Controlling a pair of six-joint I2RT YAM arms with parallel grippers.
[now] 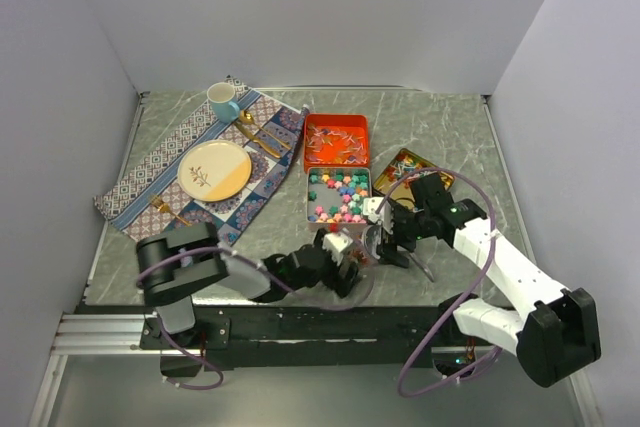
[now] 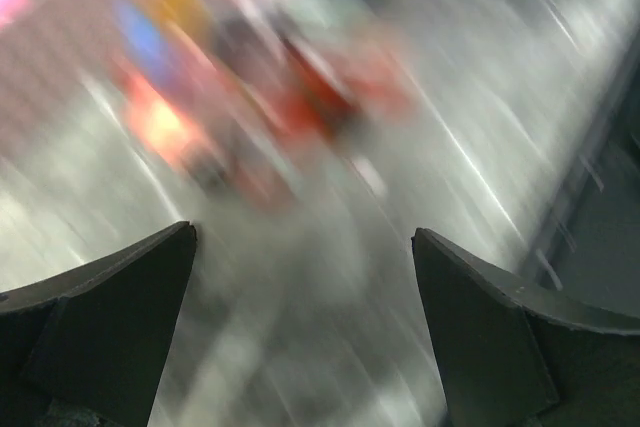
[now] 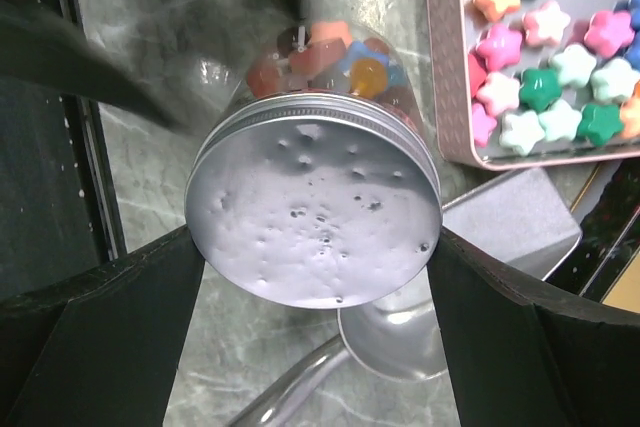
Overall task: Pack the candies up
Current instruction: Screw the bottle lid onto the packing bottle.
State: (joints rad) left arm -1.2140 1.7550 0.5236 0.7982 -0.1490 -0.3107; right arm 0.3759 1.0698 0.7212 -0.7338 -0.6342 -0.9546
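**Right gripper clamped on a jar lid beside the candy tins**

From above, a marble table [image 1: 450,127] holds two tins one behind the other. The red tin [image 1: 309,142] at the back holds thin wrapped candies [image 1: 336,143]. The pale tin [image 1: 308,197] in front of it holds the star candies [image 1: 338,197] in pink, green, blue and yellow. A third, patterned tin [image 1: 405,169] lies just to the right of them. A placemat [image 1: 150,172] on the left carries a plate [image 1: 214,170], a cup [image 1: 222,100] and gold cutlery [image 1: 262,137]. Both arms reach in toward the near edge of the pale tin, the left gripper [image 1: 345,265] close beside the right gripper [image 1: 385,240].

The left wrist view is badly smeared. The left gripper [image 2: 305,247] has its fingers [image 2: 110,327] spread wide with nothing between them. Beyond them lie only grey table and smears of red, orange, blue and pink.

In the right wrist view, the right gripper [image 3: 315,247] presses its fingers [image 3: 130,337] against opposite sides of a round metal lid [image 3: 315,212]. The lid sits on a glass jar [image 3: 250,72]. A few red and orange candies [image 3: 335,57] show through the glass. A silver scoop [image 3: 510,219] lies on the table just below the lid. The pale tin [image 3: 448,97] and its star candies [image 3: 550,77] sit at the upper right.
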